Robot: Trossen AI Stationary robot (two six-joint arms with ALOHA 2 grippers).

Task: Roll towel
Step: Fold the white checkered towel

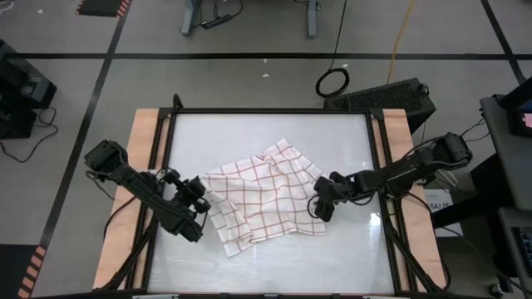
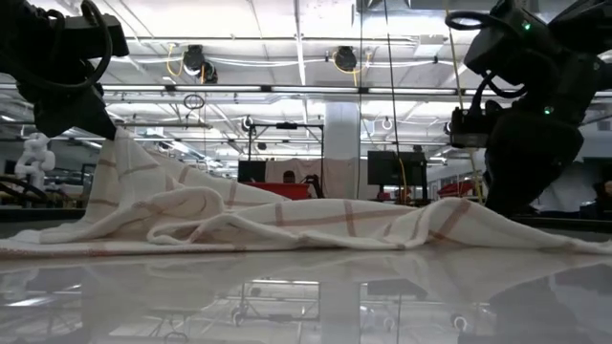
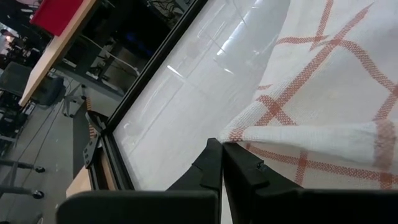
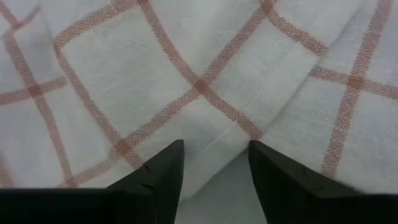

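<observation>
Towel (image 1: 262,203) lies crumpled near the middle of the white table (image 1: 349,141), partly folded over itself, red-brown grid lines showing. Its left edge is lifted off the surface; the low view shows that side rising in a slanted peak while the rest lies in low folds on the table.

Left gripper (image 1: 202,199) sits at the towel's left edge. Fingers pressed together, pinching a corner of the cloth between the tips; the left wrist view shows the hem caught right at the closed tips (image 3: 222,146), cloth stretching away from them above the table.

Right gripper (image 1: 320,208) sits at the towel's right edge, low over the table. Jaws stand partly apart, the two dark fingers (image 4: 163,168) pointing at the cloth with a gap between them. Nothing held: the towel's folded edge lies just ahead of the tips, with bare table showing in the gap.

Wooden side boards (image 1: 141,158) flank the table on left and right.
</observation>
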